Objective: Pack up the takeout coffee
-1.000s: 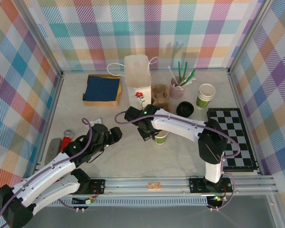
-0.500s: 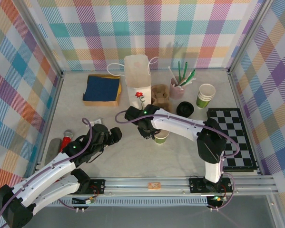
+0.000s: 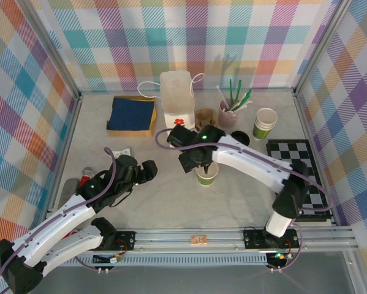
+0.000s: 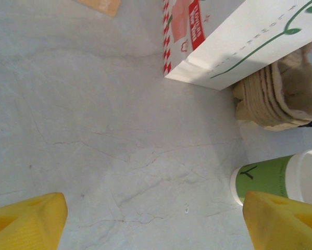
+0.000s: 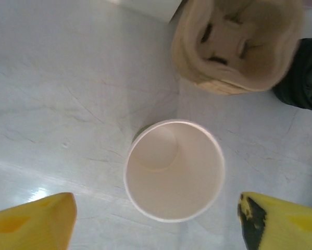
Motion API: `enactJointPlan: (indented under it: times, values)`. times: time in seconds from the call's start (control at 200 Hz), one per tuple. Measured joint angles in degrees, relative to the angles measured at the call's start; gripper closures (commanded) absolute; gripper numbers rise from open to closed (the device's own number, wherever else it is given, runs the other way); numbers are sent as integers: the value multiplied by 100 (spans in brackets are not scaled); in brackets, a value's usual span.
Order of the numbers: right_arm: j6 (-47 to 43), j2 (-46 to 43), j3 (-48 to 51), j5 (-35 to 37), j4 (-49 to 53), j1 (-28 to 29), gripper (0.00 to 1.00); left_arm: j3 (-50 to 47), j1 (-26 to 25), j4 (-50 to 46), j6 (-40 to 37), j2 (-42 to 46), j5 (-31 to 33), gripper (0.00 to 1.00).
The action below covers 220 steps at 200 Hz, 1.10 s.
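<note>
On the pale table (image 3: 158, 202), my right claw (image 5: 156, 213) hung open above a lidless green paper cup (image 5: 174, 169); it needed a lid next, I guessed.

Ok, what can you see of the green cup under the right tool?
The green cup looks like paper, with a white rolled rim, white inside and a dark mark on its side. No lid; it looks empty. It stands upright on the pale table, in front of the brown pulp carriers, apart from them. The right tool hangs open above it, not touching.
</note>
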<state>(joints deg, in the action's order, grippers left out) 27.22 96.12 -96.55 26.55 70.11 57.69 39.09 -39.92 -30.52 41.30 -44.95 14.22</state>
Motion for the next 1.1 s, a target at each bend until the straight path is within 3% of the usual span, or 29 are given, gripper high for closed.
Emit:
enactJointPlan:
  times: [0.04,0.14,0.395,0.5,0.68,0.91,1.005,1.1]
  values:
    - [-31,-249,-2,-2,7,-31,0,59,0,0,-57,-22,-4,13]
    - [-155,-907,116,-118,-101,-302,1,168,0,-2,-201,-105,-20,13]
    - [-599,-2745,1773,-625,-1056,-2398,1,243,-50,-52,-490,-269,-87,13]
    - [-1064,-3178,2474,-776,-1410,-2653,1,243,-142,-90,-540,-350,-81,13]
    - [-1672,-2684,2577,-866,-1521,-2977,1,243,-302,-85,-645,-560,-63,13]
    - [-2286,-1528,2553,-1298,-1532,-3611,19,203,-334,-76,-664,-540,-66,13]
    - [-2476,-1272,2391,-1405,-1523,-3757,21,79,-345,-83,-662,-367,-63,14]
    - [-2660,-973,2107,-1425,-1521,-3775,31,-37,-345,-90,-660,-214,-50,14]
